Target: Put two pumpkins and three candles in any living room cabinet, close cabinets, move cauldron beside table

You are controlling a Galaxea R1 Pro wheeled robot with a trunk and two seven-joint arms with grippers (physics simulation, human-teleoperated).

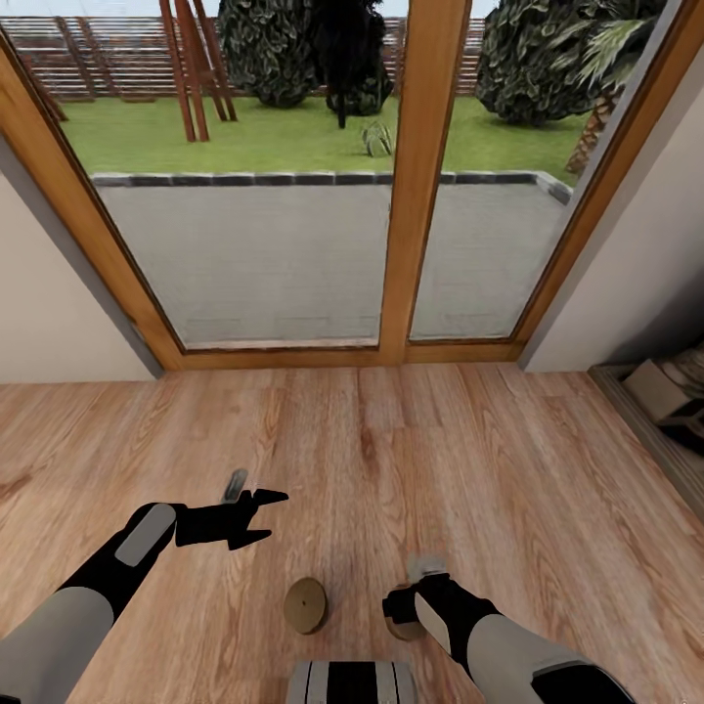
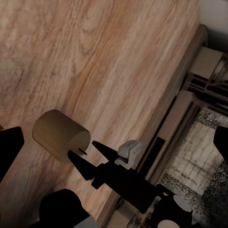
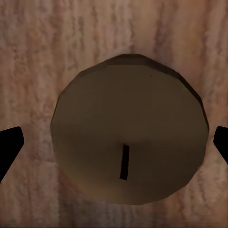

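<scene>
In front of the glass door, on the wooden floor, both arms reach down toward candles.

Well short of the door, near the robot's base, one candle stands free between the arms; a second candle sits directly under the right gripper, whose fingers are spread to either side of it, not touching. The left gripper hangs open and empty, nearer the door. To grip well, I judge the right arm should descend straight, keeping the wick centred, then close evenly on the candle's sides.
</scene>
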